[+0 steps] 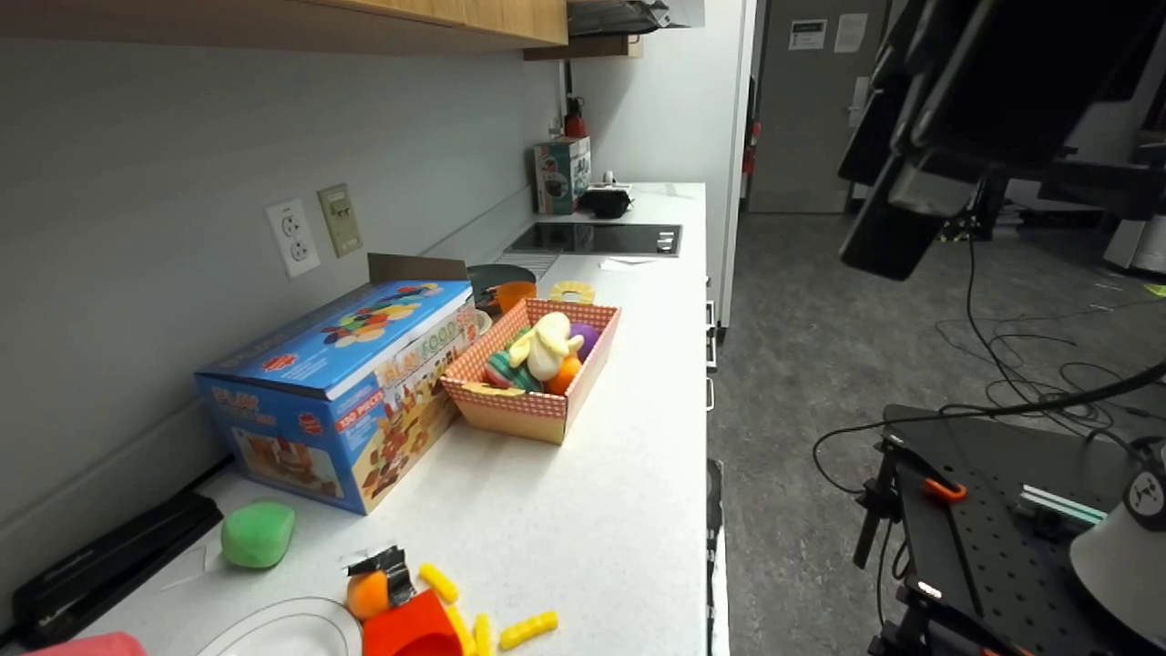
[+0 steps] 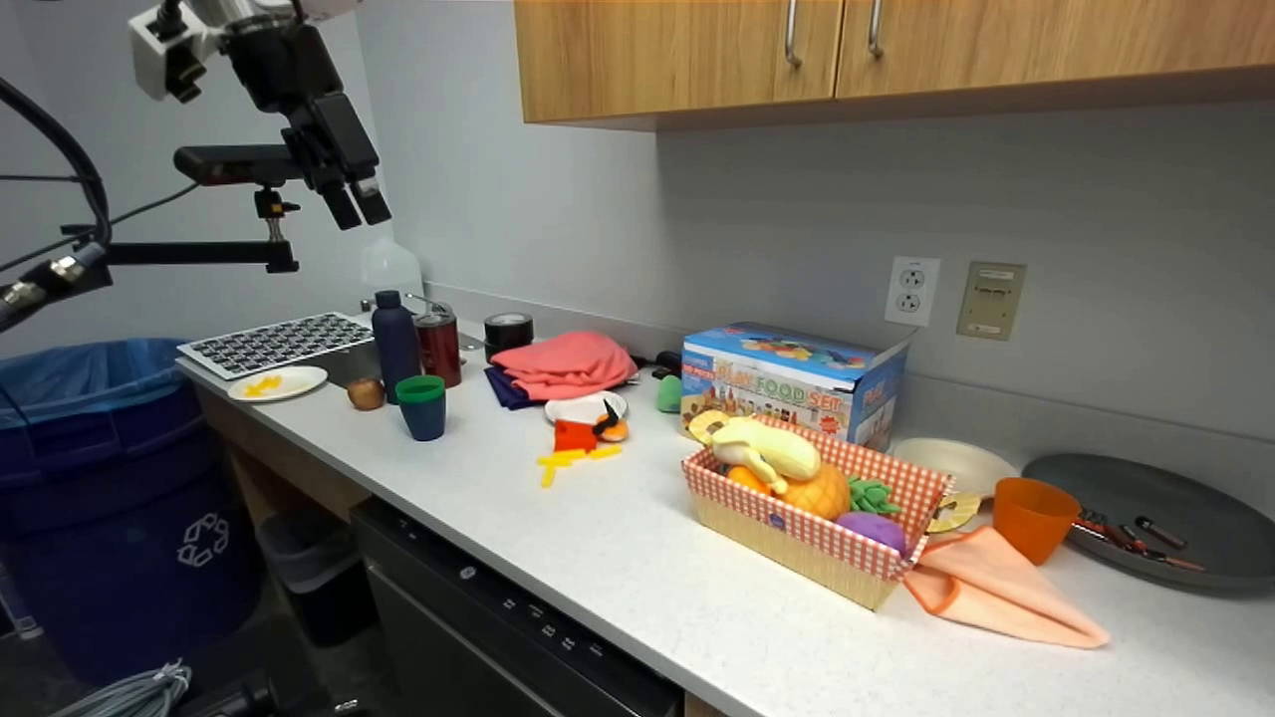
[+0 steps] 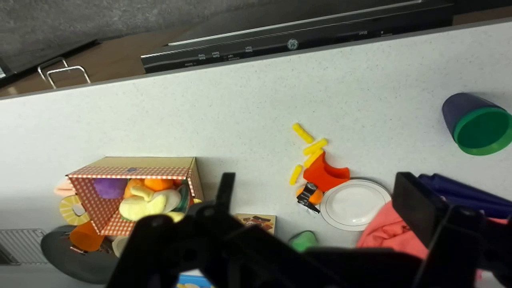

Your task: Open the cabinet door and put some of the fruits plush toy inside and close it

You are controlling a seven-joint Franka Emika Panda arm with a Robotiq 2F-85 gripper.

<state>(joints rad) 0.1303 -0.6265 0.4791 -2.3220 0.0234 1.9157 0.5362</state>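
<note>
Two light wood cabinet doors hang above the counter, the left cabinet door (image 2: pixel 677 60) and the right cabinet door (image 2: pixel 1056 40), each flush with its front and with a metal handle (image 2: pixel 792 35). The fruits plush toys lie heaped in a red-checked basket (image 2: pixel 787 543): a pale yellow banana (image 2: pixel 782 448) on top, an orange one (image 1: pixel 565 374), a purple one (image 3: pixel 109 188) and a green striped one (image 1: pixel 515 374). High over the sink end of the counter, left of the cabinet, is my gripper (image 2: pixel 361 209). Its fingers (image 3: pixel 418 204) are wide apart in the wrist view, holding nothing.
Behind the basket stands a blue play food box (image 1: pixel 291 364). A red toy holder (image 3: pixel 326 174) with yellow sticks, a white plate (image 3: pixel 356 204) and a green lump (image 1: pixel 258 535) lie on the counter. Nearer the sink are a cup (image 2: pixel 423 413) and a dark bottle (image 2: pixel 395 344).
</note>
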